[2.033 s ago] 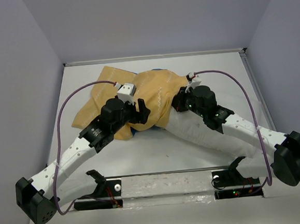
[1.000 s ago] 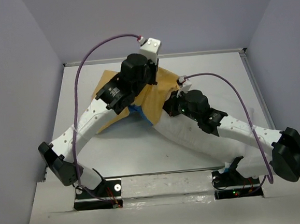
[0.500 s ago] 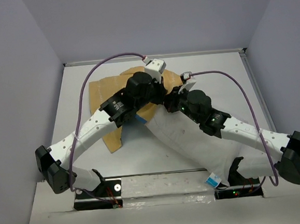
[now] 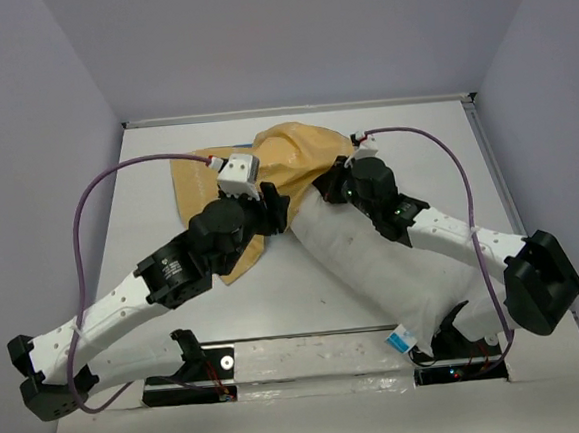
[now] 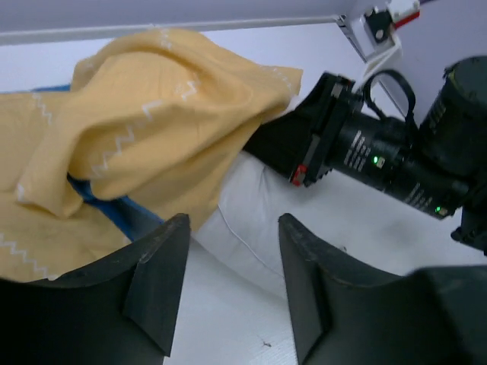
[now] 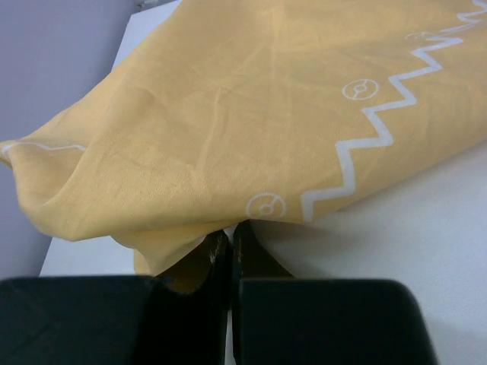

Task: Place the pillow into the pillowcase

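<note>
The mustard-yellow pillowcase (image 4: 287, 154) lies bunched at the back centre, its opening draped over the far end of the white pillow (image 4: 374, 265). The pillow runs diagonally to the near right under my right arm. My right gripper (image 4: 325, 189) is shut, pinching the pillowcase edge (image 6: 251, 137) at the pillow's far end. My left gripper (image 4: 272, 214) is open and empty, just left of the pillow's far end. In the left wrist view, its fingers (image 5: 156, 281) frame the pillow (image 5: 255, 220), with the yellow cloth (image 5: 152, 122) and a strip of blue lining (image 5: 114, 211) behind.
The grey table (image 4: 276, 298) is boxed in by walls at the left, right and back. A metal rail (image 4: 320, 349) with the arm mounts runs along the near edge. Purple cables (image 4: 98, 206) loop above both arms.
My left arm swung back from over the pillowcase toward the near left and rose, open. The pillowcase is now pulled further over the pillow's far end. The right arm shifted slightly back.
</note>
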`<state>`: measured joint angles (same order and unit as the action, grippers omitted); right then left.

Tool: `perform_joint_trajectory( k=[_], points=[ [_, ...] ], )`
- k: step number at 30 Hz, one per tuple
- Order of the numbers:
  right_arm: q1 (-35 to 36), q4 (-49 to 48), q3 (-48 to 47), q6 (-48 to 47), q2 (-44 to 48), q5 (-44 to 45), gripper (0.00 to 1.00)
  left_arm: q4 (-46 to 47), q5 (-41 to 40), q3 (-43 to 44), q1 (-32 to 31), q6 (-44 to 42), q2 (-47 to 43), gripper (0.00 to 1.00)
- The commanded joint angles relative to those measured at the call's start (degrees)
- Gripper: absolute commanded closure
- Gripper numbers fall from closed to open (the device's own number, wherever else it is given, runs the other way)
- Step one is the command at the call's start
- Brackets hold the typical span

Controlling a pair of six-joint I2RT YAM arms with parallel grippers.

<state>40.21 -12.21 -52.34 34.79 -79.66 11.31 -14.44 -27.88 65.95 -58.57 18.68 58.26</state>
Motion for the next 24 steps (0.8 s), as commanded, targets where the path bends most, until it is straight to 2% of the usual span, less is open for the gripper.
perform_joint_trajectory(
  k=[1,2,4,5,7,12,18,22,24],
  points=[
    [-2.41,-3.44,-3.47,-0.24,0.03,-0.32,1.00,-1.65,-8.50,-10.12,-4.71,5.13,0.01,0.45],
    [-2.41,-3.18,-3.47,-0.33,0.03,-0.67,1.00,-0.52,-8.51,-14.67,-4.98,6.19,0.10,0.51],
    [-2.41,-2.91,-3.30,-0.42,0.47,-1.72,1.00,5.10,-6.93,-18.91,-4.89,6.46,0.97,0.50],
    [-2.41,-2.91,-3.21,-0.42,0.64,-2.17,1.00,7.47,-8.75,-19.28,-4.89,6.11,1.50,0.49],
    [-2.41,-2.91,-2.77,-0.42,1.52,-3.13,1.00,9.77,-9.30,-19.02,-3.49,4.80,2.29,0.38],
    [-2.41,-2.74,-0.76,-0.16,3.45,-4.45,1.00,20.56,-0.63,-17.35,4.05,-0.04,5.89,0.32],
    [-2.41,-2.82,0.83,0.20,5.12,-5.51,1.00,28.58,6.76,-14.98,8.46,-4.08,14.15,0.33],
    [-2.41,-3.26,1.10,0.28,5.48,-6.30,1.00,29.55,9.06,-11.99,8.82,-5.67,18.99,0.33],
    [-2.41,-3.35,1.01,0.28,5.48,-6.56,1.00,30.25,10.64,-10.85,8.91,-6.11,20.40,0.37]
  ],
)
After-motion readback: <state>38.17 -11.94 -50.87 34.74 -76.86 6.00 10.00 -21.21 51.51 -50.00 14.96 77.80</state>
